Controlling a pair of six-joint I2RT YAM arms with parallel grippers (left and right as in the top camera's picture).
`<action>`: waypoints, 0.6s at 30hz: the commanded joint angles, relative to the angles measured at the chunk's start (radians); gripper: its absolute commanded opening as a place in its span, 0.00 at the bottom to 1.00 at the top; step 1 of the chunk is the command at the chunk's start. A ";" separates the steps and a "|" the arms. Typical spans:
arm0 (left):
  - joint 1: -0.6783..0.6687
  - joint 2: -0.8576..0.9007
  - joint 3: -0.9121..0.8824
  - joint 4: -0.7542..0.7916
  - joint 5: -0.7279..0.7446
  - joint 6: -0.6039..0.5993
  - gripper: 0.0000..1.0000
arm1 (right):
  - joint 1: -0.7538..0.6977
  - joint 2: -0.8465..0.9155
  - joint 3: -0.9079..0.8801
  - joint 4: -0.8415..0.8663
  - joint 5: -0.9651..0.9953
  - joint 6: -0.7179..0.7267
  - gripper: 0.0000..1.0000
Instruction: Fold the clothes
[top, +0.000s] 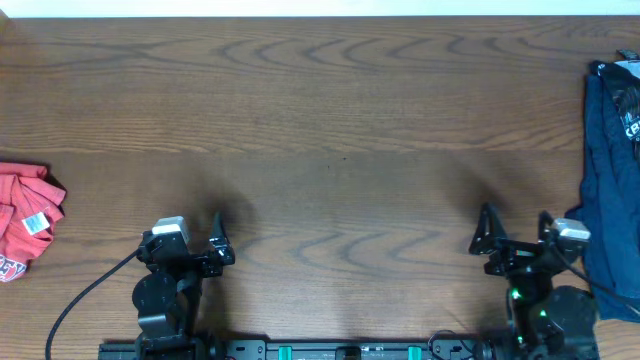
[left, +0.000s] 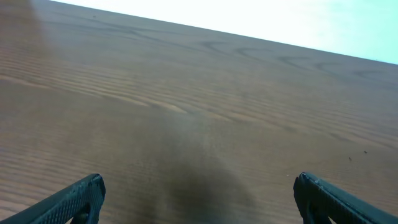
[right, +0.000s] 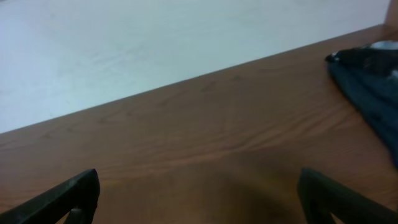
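Observation:
The coral-red T-shirt (top: 22, 225) lies crumpled at the table's left edge, its white neck label showing and part of it cut off by the frame. The navy printed shirt (top: 610, 170) lies along the right edge and also shows in the right wrist view (right: 370, 74). The small black garment is out of view. My left gripper (top: 190, 230) is open and empty near the front, well right of the red shirt; in its wrist view (left: 199, 193) only bare wood lies between the fingers. My right gripper (top: 515, 228) is open and empty, just left of the navy shirt (right: 199, 190).
The wooden table (top: 330, 130) spans the view, with a pale wall or floor beyond its far edge (right: 155, 43). Both arm bases and their cables sit at the front edge (top: 340, 350).

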 joint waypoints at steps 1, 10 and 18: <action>0.004 -0.006 -0.021 -0.009 -0.008 0.005 0.98 | -0.019 -0.024 -0.050 0.035 -0.049 0.018 0.99; 0.004 -0.006 -0.021 -0.009 -0.008 0.005 0.98 | -0.032 -0.024 -0.147 0.140 -0.052 0.018 0.99; 0.004 -0.006 -0.021 -0.009 -0.008 0.006 0.98 | -0.043 -0.024 -0.225 0.197 -0.070 0.009 0.99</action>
